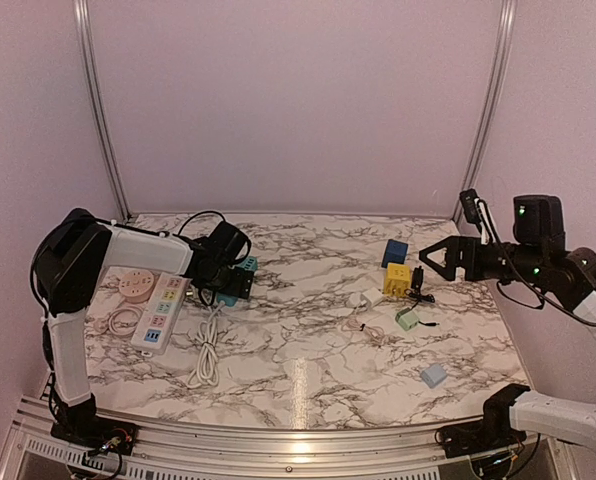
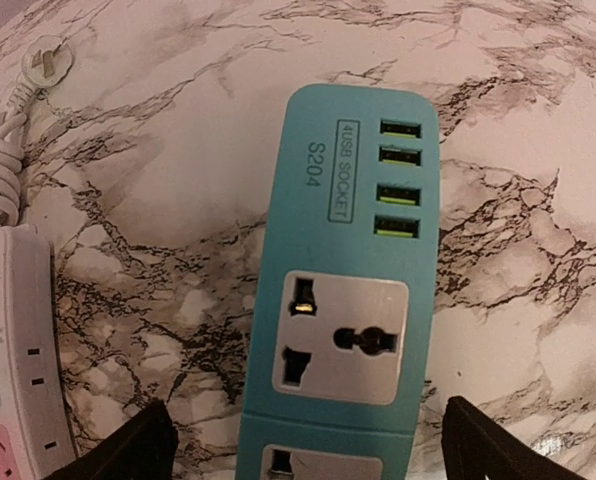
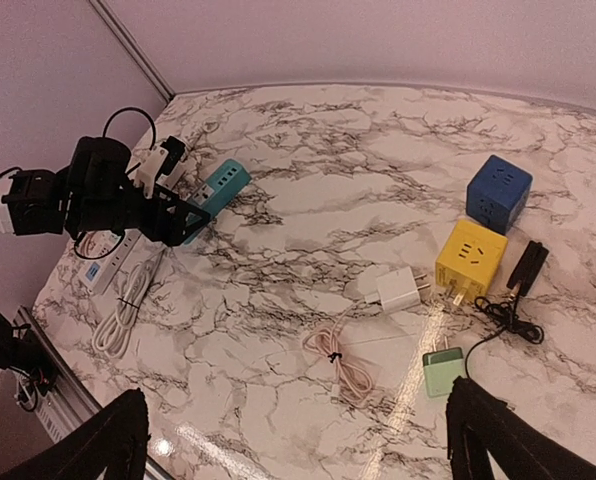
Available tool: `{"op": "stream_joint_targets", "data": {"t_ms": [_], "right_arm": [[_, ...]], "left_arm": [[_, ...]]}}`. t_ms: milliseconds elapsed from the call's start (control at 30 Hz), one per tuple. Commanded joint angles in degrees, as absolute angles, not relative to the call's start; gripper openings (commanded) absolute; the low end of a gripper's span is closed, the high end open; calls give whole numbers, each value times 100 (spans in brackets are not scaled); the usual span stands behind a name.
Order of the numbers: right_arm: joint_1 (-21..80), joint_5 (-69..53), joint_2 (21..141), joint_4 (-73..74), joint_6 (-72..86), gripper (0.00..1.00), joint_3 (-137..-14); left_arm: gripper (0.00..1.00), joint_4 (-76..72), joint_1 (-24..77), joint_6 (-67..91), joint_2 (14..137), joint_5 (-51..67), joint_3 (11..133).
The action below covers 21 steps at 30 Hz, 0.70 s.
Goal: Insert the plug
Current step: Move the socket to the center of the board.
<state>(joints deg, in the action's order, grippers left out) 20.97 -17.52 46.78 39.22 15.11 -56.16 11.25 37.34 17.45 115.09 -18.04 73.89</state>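
Plug point(image 3: 398, 290), a white charger block, lies flat on the marble table point(image 1: 298, 370) well to the right of the teal strip point(image 2: 348, 300), apart from both arms. Its pink cable point(image 3: 338, 365) lies coiled just on the near side of it, also well right of the teal strip.

The left gripper point(image 2: 308, 445) hangs directly over the teal strip with its jaws open, one finger on each side of the strip's body and neither touching it. Between the fingers the wrist view shows a universal socket point(image 2: 340, 340), and beyond it a row of four USB ports point(image 2: 396, 180). From above, this gripper covers most of the teal strip.

Just left of the teal strip lies a white strip point(image 1: 158, 313), with a round socket point(image 1: 135, 283) beyond that. A bundled white cord point(image 1: 208, 355) lies on the near side of the teal strip.

Farther right of the teal strip than the plug sit a yellow cube point(image 3: 471, 255), a blue cube point(image 3: 499, 193), a black adapter point(image 3: 527, 268) and a green charger point(image 3: 440, 372). A grey cube point(image 1: 434, 375) stands alone, farthest from the teal strip.

The right gripper point(image 1: 425, 256) hovers on that far right side, jaws spread wide and holding nothing.
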Motion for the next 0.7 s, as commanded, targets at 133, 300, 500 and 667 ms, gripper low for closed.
{"op": "stream_joint_targets", "data": {"t_ms": [133, 300, 500, 667], "right_arm": [[2056, -1740, 4521, 3946, 1617, 99, -5608], [2056, -1745, 4513, 3945, 1635, 98, -5607], [2056, -1686, 4509, 3973, 1600, 99, -5646], [2055, -1616, 4527, 3969, 1618, 99, -5626]], "left_arm": [[75, 1071, 3691, 1778, 11567, -1451, 7321], [66, 997, 3700, 1855, 11558, -1305, 7167], [49, 926, 3790, 1943, 11469, -1178, 6971], [31, 889, 4069, 1964, 11335, -1252, 6850]]}}
